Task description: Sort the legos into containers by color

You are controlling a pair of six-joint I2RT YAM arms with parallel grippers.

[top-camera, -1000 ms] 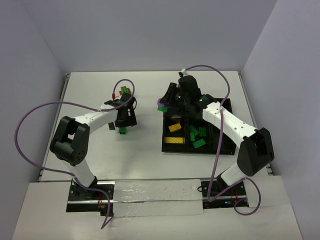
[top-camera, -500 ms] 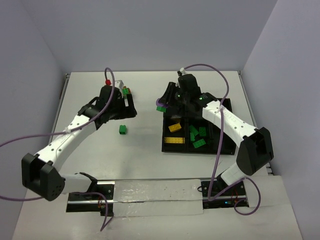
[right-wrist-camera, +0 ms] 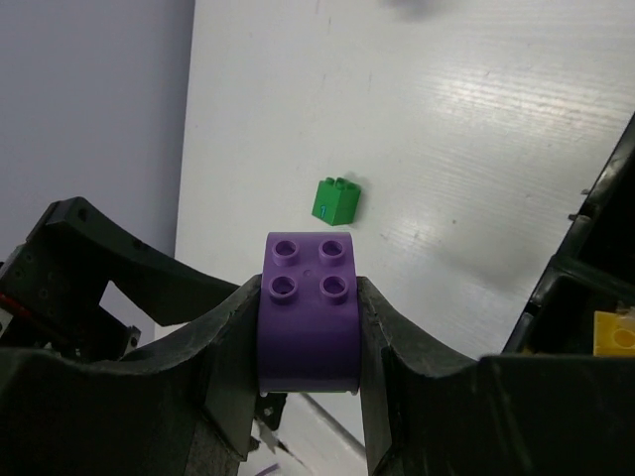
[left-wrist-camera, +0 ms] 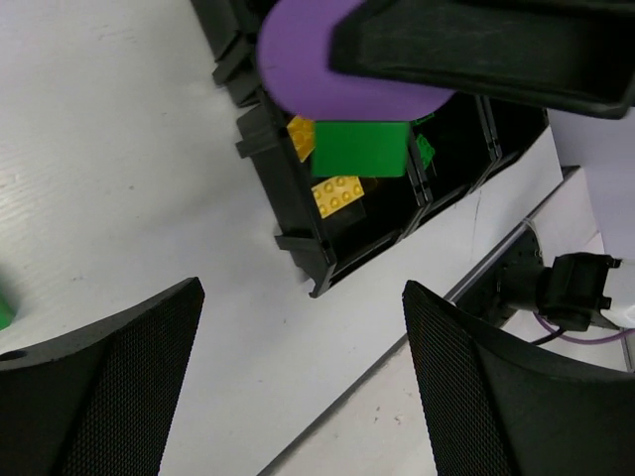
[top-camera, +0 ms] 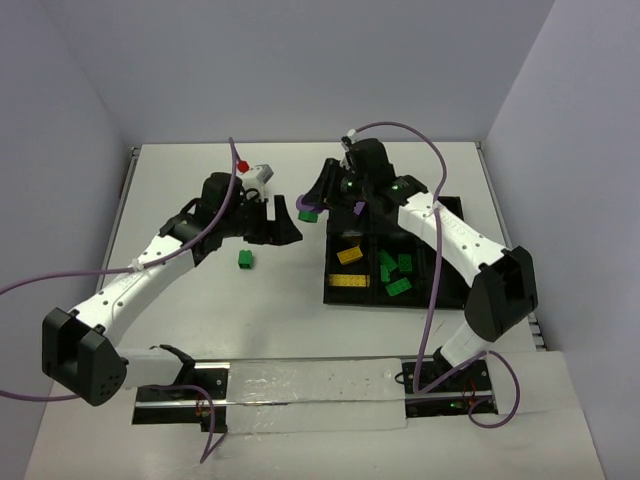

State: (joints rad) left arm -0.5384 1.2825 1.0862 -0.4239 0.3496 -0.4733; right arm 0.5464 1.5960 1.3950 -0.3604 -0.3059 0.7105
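Note:
My right gripper (top-camera: 312,206) is shut on a purple lego (right-wrist-camera: 308,307) that has a green lego (left-wrist-camera: 362,147) joined beneath it. It holds this cluster (top-camera: 305,209) in the air just left of the black tray of containers (top-camera: 452,290). My left gripper (top-camera: 285,223) is open and empty, with its fingertips (left-wrist-camera: 109,377) pointing at the cluster from close by on the left. A lone green lego (top-camera: 245,259) lies on the table below both grippers, seen also in the right wrist view as the green lego (right-wrist-camera: 338,200). Yellow legos (top-camera: 349,268) and green legos (top-camera: 394,272) lie in separate containers.
The tray's left wall and corner (left-wrist-camera: 298,253) sit just under the held cluster. A white wall rises behind the table. The arm bases and a metal rail (top-camera: 300,385) run along the near edge, and purple cables loop above both arms.
My left arm left the lone green lego, swung back and then right, and now faces the right gripper. My right gripper shifted slightly left, still holding the cluster.

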